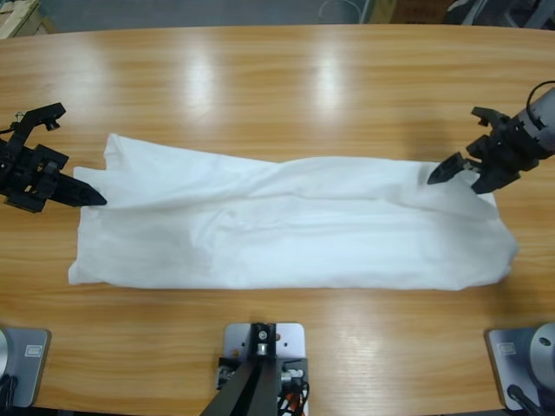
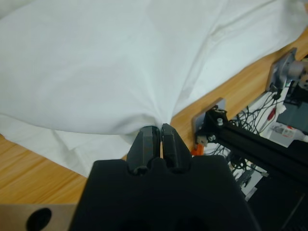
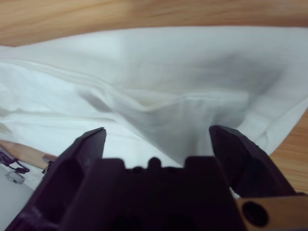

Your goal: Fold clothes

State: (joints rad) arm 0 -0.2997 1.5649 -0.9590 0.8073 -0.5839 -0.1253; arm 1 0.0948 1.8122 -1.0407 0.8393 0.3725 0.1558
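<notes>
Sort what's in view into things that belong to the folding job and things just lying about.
Belongs to the job:
- white T-shirt, spread along the table
- left gripper, shut on the shirt's edge
- right gripper, open at the shirt's other end

Just there:
- wooden table
- cables and electronics past the table edge

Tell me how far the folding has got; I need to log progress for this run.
Done: the white T-shirt lies as a long band across the table, apparently folded lengthwise. In hand: the left gripper is shut on one end; the right gripper is open at the other. Left: grasping that end and the crosswise folds.
</notes>
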